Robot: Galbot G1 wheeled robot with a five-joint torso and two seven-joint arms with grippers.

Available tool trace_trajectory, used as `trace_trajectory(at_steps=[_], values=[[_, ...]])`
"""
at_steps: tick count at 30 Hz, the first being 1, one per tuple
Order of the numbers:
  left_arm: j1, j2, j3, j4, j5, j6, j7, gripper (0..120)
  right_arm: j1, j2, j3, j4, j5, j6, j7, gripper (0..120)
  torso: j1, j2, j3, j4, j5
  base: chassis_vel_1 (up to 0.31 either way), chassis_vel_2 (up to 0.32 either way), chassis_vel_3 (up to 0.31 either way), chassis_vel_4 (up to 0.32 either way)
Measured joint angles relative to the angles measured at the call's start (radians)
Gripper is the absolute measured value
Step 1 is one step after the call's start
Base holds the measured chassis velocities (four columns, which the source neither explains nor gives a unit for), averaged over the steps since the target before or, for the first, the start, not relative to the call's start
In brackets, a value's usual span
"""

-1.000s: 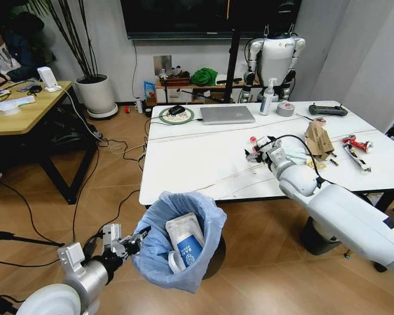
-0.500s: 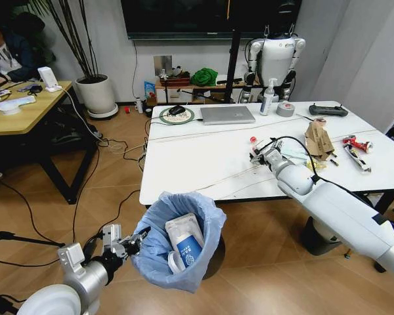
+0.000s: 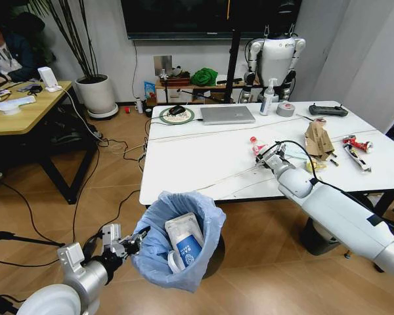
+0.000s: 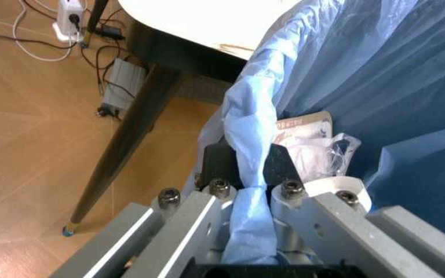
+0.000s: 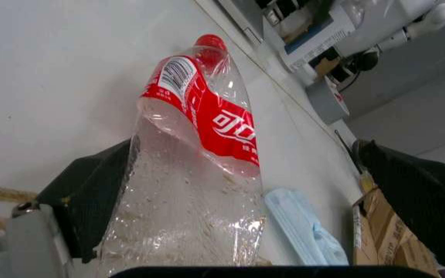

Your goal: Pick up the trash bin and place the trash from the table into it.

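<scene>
White table [image 3: 203, 164] carried litter near its right edge. Right wrist view showed a crushed bottle [image 5: 195, 168] lying between the spread fingers [image 5: 91, 197] of the right gripper [image 3: 265, 151]. Left gripper [image 3: 121, 244] pinched the bin [image 3: 177, 239] liner below the table's front edge.
</scene>
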Motion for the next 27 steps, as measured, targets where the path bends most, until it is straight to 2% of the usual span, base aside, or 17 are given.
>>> trace_trajectory(at_steps=[16, 27], values=[[-0.001, 0.003, -0.001, -0.001, -0.002, 0.000, 0.000, 0, -0.010, -0.021, 0.012, -0.042, -0.009, 0.012, 0.003, 100, 0.000, 0.000, 0.000, -0.0001, 0.0001, 0.000, 0.000, 0.000, 0.000], [-0.002, 0.004, 0.000, -0.001, -0.003, 0.000, 0.000, 0, 0.001, -0.002, 0.009, -0.074, -0.004, 0.035, 0.006, 99, 0.000, 0.000, 0.000, 0.0000, 0.0000, 0.000, 0.000, 0.000, 0.000]])
